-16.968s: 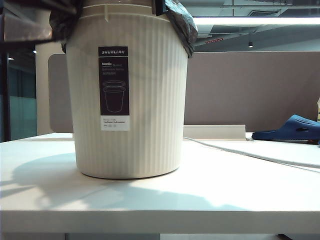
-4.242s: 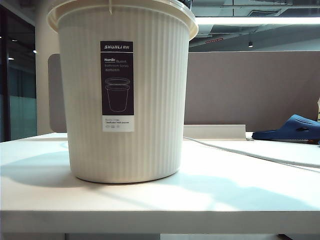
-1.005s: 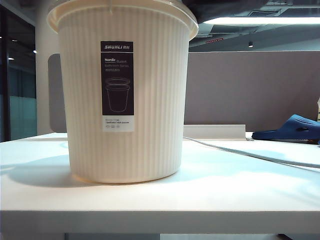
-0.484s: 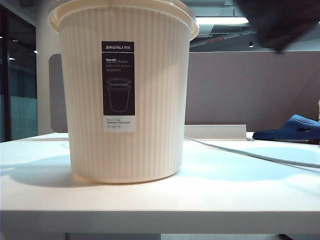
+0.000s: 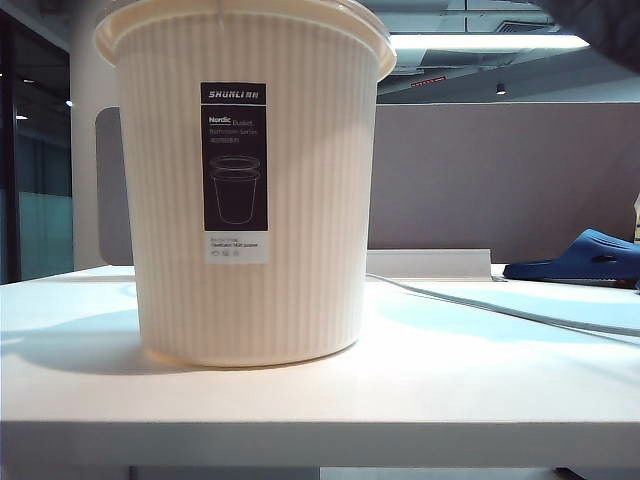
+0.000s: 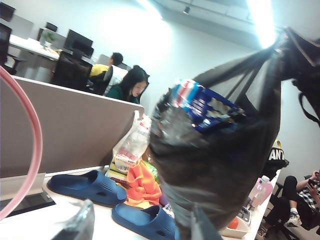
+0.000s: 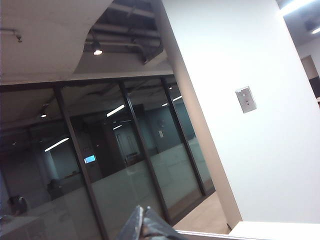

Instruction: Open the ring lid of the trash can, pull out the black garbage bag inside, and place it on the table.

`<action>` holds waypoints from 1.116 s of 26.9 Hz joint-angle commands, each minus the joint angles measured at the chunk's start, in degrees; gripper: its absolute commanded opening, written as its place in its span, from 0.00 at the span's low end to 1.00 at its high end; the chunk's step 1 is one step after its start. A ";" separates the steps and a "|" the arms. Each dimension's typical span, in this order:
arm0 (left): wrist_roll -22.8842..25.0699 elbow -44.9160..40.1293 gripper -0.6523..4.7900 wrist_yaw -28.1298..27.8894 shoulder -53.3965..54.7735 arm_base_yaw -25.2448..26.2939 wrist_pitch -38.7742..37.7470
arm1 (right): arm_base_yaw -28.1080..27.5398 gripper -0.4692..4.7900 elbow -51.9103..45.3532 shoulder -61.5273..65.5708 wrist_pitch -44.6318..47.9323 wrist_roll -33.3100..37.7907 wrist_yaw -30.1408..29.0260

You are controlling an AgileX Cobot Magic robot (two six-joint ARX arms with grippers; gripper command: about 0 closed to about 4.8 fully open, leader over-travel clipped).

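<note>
Office desks, seated people and a grey partition (image 6: 65, 135) fill the background behind a white table (image 5: 420, 390). Above it the black bag (image 6: 215, 165) hangs clear in the air, bulging and glossy, with blue and red packaging (image 6: 205, 105) showing through its thin skin. Its neck is gathered upward to a point, and there the right gripper (image 7: 144, 225) has it. That gripper's jaws are clenched tight together, pinching the bag's neck, so the bag's bulk hangs below them. Its wrist view shows only the two closed tips against a glass wall and a white pillar. In the exterior view just a dark blurred piece of the bag (image 5: 605, 25) enters at the upper right corner, well apart from the bin (image 5: 250, 190).

The left gripper (image 6: 140, 230) faces the bag with its jaws released. One fingertip (image 6: 82, 222) and the other stand wide apart, and nothing shows between them. The bag hangs ahead of the jaws, towards one finger. The pink ring (image 6: 31, 150) curves past on the outer side of the other finger; whether it touches that finger I cannot tell.

The bin stands upright on the table, cream and ribbed, its black-and-white label (image 5: 235, 170) facing the exterior camera. Beyond the left jaws, on the table, lie two blue slippers (image 6: 85, 185), an orange cloth (image 6: 142, 182) and a clear bottle (image 6: 132, 145). A pale cable (image 5: 500, 312) runs across the table beside the bin
</note>
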 commanded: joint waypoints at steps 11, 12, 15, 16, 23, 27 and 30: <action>4.04 0.31 0.57 0.55 -0.15 0.07 -3.21 | -0.04 0.09 0.28 1.70 -8.57 -14.49 3.85; 4.37 0.31 0.57 0.81 -0.15 0.07 -3.30 | -0.04 0.09 0.28 1.88 -9.07 -15.50 4.04; 4.35 0.31 0.57 1.03 -0.15 0.07 -3.58 | 0.20 0.09 0.26 2.10 -10.40 -17.92 4.17; 4.37 0.31 0.57 1.16 -0.15 0.07 -3.58 | 0.35 0.09 0.26 2.16 -10.86 -18.91 4.17; 5.70 0.31 0.57 1.33 -0.13 0.07 -4.11 | 0.90 0.09 0.22 2.84 -14.60 -24.33 5.57; 5.86 0.31 0.57 1.33 -0.13 0.07 -4.55 | 2.73 0.09 0.20 2.84 -19.17 -30.93 8.74; 5.86 0.31 0.57 1.33 0.00 0.07 -4.74 | 4.72 0.09 0.20 2.89 -21.29 -34.60 10.86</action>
